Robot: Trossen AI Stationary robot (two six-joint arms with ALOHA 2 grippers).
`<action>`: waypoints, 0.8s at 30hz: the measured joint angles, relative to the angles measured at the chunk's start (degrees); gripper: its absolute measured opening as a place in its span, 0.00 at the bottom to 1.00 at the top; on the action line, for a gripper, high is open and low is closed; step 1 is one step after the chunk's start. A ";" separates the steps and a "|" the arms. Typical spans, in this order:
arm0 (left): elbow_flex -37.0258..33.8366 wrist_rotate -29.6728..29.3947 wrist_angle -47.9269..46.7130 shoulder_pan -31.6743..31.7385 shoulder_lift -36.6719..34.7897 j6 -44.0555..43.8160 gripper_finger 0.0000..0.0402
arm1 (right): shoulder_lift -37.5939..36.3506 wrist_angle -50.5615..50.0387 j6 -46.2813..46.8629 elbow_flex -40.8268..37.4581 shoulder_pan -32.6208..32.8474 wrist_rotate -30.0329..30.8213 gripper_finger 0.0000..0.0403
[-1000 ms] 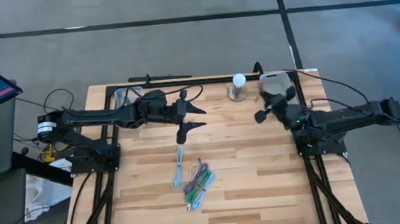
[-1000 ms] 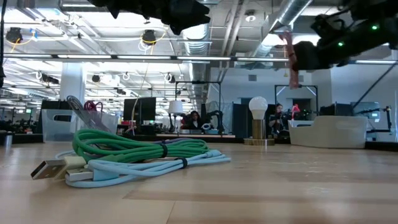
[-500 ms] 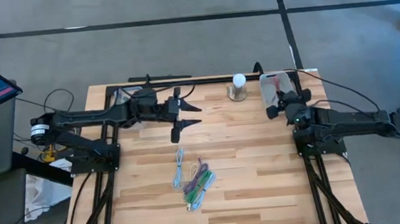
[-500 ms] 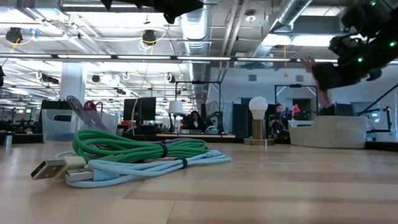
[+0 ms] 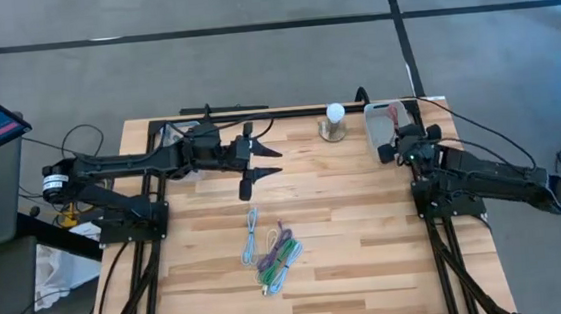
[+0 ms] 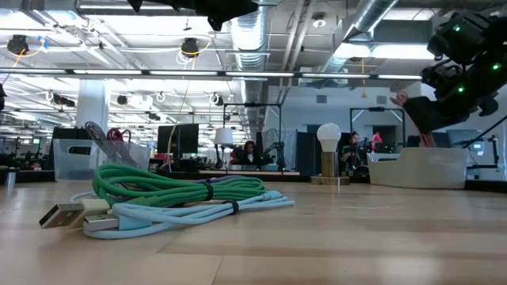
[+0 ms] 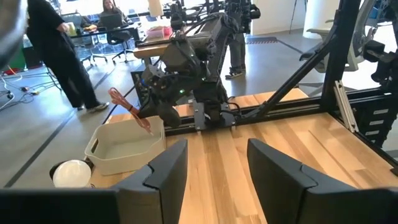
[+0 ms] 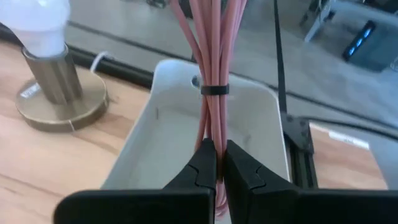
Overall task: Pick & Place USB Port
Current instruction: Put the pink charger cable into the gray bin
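My right gripper [image 5: 392, 136] is over the white bin [image 5: 386, 119] at the table's far right, shut on a pink cable bundle [image 8: 214, 68] bound by a black tie [image 8: 214, 89]. The left wrist view shows that gripper [image 7: 163, 107] with the pink cable [image 7: 129, 109] above the bin [image 7: 124, 148]. My left gripper [image 5: 261, 165] hovers open over the table's far middle, touching nothing. A heap of green, purple and light-blue USB cables [image 5: 272, 254] lies on the table's middle; in the low view their plugs [image 6: 75, 217] rest on the wood. My right gripper pinches the pink cable bundle [image 8: 215, 144] between its two fingers [image 8: 200, 163], several strands together. The strands run along the fingers and on past their tips. The bundle is lifted clear and slants above the bin [image 6: 416, 168], one end [image 6: 401, 100] above the gripper and one below.
A bulb lamp on a round metal base [image 5: 335, 121] stands just left of the bin. A clear container [image 6: 79, 154] sits at the table's far left. Black frame rails [image 5: 287, 110] run along the far edge. Bare wood [image 5: 356, 221] lies between the cable heap and the right arm.
My right gripper has carried the pink cable toward the table's far right, from beside the bin to over it, turning as it went. My left gripper drew back slightly toward the left and far edge, then held still. The cable heap has not moved.
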 joint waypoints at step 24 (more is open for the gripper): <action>0.00 0.00 -0.59 0.00 0.02 0.00 0.42 | 0.00 -0.65 0.43 0.00 -7.24 -8.12 0.10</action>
